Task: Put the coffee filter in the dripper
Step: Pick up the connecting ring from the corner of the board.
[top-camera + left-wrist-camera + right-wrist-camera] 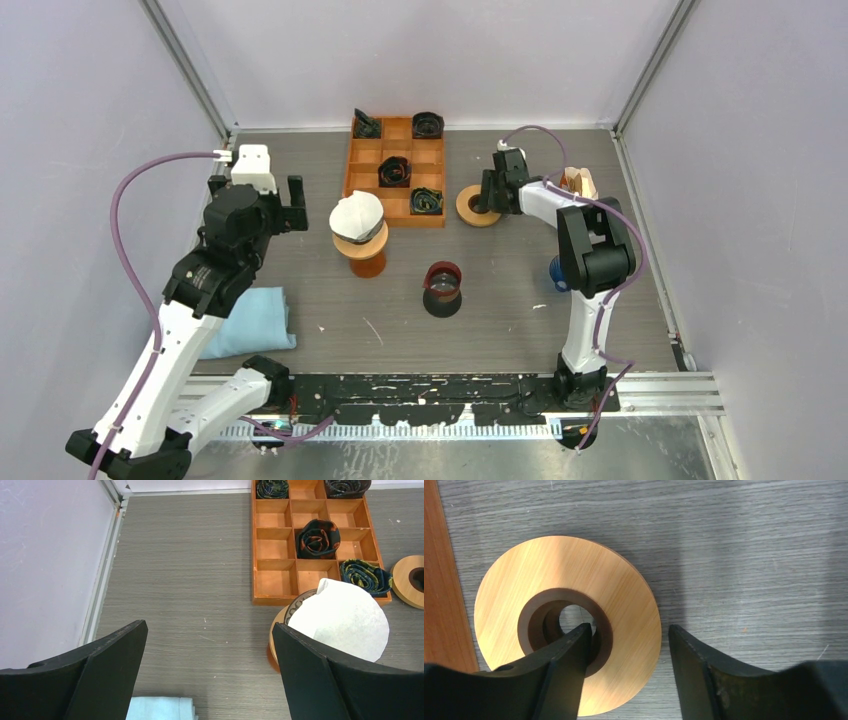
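Note:
A white paper coffee filter (357, 214) sits tilted in the mouth of the orange dripper (366, 256) at the table's middle. In the left wrist view the filter (345, 620) covers the dripper's rim (278, 630), just beyond my right finger. My left gripper (258, 188) is open wide and empty (209, 625), to the left of the dripper and apart from it. My right gripper (488, 195) is open (629, 627) over a wooden ring (569, 590), one finger above the ring's hole and the other outside its rim.
An orange compartment tray (362, 160) with rolled dark cloths stands at the back. A dark cup with a red rim (442, 285) sits in front of the dripper. A folded light blue cloth (245, 320) lies near left. A stack of filters (578, 182) is at the right.

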{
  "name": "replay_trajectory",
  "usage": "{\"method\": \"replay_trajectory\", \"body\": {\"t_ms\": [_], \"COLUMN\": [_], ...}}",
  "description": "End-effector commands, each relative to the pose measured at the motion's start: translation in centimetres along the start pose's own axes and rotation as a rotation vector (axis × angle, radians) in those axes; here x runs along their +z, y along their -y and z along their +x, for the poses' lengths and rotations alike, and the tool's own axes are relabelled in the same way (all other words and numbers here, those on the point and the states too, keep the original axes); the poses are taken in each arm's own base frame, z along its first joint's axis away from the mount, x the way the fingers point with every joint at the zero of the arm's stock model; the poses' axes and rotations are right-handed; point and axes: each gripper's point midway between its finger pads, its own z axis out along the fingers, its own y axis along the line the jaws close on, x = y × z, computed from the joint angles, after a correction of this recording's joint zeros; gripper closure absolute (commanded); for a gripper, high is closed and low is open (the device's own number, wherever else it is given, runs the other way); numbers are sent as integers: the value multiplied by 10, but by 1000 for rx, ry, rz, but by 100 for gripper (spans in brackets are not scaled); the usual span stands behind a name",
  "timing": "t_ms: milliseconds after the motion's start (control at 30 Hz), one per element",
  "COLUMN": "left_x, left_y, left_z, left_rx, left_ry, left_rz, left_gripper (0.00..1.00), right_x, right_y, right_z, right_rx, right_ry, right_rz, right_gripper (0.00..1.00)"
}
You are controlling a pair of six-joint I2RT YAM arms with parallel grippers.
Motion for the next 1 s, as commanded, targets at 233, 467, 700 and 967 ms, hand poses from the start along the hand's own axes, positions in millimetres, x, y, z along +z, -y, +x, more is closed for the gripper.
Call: {"method": "replay_trajectory", "body": {"t_ms": [233,467,700,967], "left_x": [-3,-4,-5,-8], "left_y": [-5,-4,-3,-2], "left_z": [-22,-23,-24,-25], "left_rx": [-35,-37,-34,-42], "left_ry": [94,100,108,124], "left_rz": [-10,-3,7,21], "left_gripper": [1,1,1,1], "right_x": [-24,-56,-99,-162], "right_y": [-8,-4,-8,-14], "right_z": [-32,-37,-33,-29], "right_rx": [14,15,12,-10], "right_ry": [62,83,81,89], "right_rz": [-59,-61,-120,-192], "right_gripper": [57,61,62,64]}}
